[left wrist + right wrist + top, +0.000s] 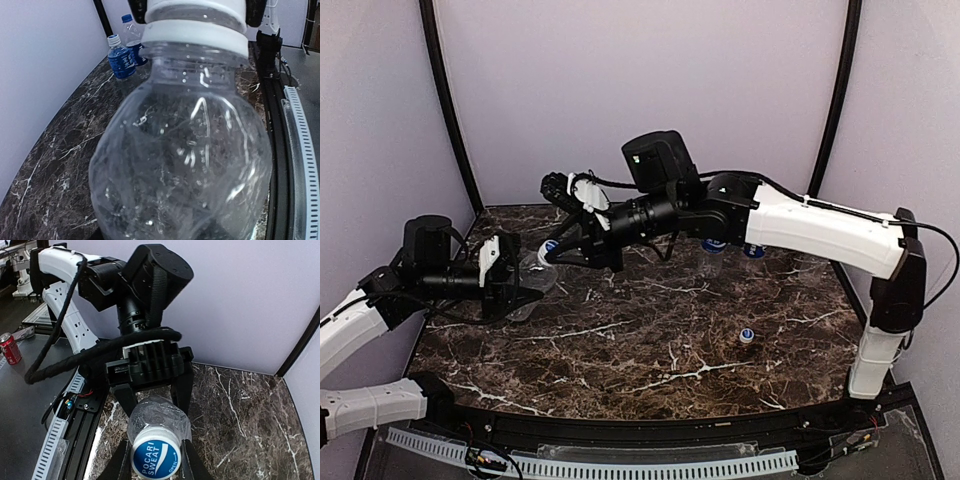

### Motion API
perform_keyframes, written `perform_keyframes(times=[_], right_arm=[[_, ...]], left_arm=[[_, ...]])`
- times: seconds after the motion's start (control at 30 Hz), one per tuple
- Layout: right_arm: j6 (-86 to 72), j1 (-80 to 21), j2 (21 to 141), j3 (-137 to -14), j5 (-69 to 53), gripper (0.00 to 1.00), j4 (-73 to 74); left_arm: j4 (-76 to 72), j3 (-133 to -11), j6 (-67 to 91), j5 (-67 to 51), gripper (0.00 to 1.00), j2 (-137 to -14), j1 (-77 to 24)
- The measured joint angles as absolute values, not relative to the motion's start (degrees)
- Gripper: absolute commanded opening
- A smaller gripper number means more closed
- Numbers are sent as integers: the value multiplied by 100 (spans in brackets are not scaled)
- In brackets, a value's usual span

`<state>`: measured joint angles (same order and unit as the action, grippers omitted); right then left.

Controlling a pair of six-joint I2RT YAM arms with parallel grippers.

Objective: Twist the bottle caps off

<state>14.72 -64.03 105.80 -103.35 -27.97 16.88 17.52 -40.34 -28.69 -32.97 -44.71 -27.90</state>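
Observation:
A clear unlabelled bottle (536,276) lies tilted above the table's left side and fills the left wrist view (185,150). My left gripper (523,287) is shut on its body; its black fingers (182,385) flank the bottle (157,415) in the right wrist view. The bottle's white cap (197,25) has a blue top (155,457). My right gripper (155,463) is shut on this cap, one finger on each side, reaching in from the right (558,250). A loose cap (747,336) lies on the table to the right.
Two more capped bottles stand at the back of the marble table, one (713,252) beside the other (756,250); both have blue labels. A red can (10,348) sits off the table. Purple walls enclose three sides.

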Motion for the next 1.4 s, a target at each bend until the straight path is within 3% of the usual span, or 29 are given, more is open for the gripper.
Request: perform_keyframes(times=[0.17,0.2,0.27,0.33,0.37,0.4,0.43,0.63,0.8,1.17,1.3,1.4], right_arm=[[2182,-6528,10556,-10742,-2718,1,2276],[2268,-6530,10556,-10777,-2718,5,2353],[2401,-6539,10556,-10803,-2716,29,2427],[2528,-6541,10556,-10812,-2707,69,2467],[2582,-6543,10556,-10812,-2670,84,2475],[2626,-6545,10558,-10814,-2576,96,2502],[2635,-6549,10567,-10822,-2550,98,2561],[1929,-6549,10615,-11041,-2504,99,2578],[322,-6521,10597,-11083,-2084,84,2075],[-1562,-6436,11507,-12355,-976,83,2110],[-1717,-6401,11821,-12658,-910,72,2211],[-1846,-6392,11887,-12663,-910,57,2335]], left_arm=[[1719,-4038,-2482,-3940,31,-4414,-2792],[1715,-4040,-2458,-3994,31,-4421,-2792],[1719,-4042,-2445,-4027,31,-4427,-2792],[1734,-4047,-2443,-4029,31,-4427,-2792],[1743,-4047,-2423,-4058,31,-4427,-2792],[1750,-4047,-2329,-4088,31,-4425,-2792],[1747,-4047,-2276,-4093,31,-4416,-2781],[1636,-4047,-2117,-3487,30,-4399,-2749],[1160,-4045,-2250,-2237,30,-4394,-2749],[735,-4045,-2624,-1149,29,-4397,-2749],[731,-4047,-2665,-1094,29,-4403,-2749],[731,-4047,-2683,-1081,29,-4414,-2749]])
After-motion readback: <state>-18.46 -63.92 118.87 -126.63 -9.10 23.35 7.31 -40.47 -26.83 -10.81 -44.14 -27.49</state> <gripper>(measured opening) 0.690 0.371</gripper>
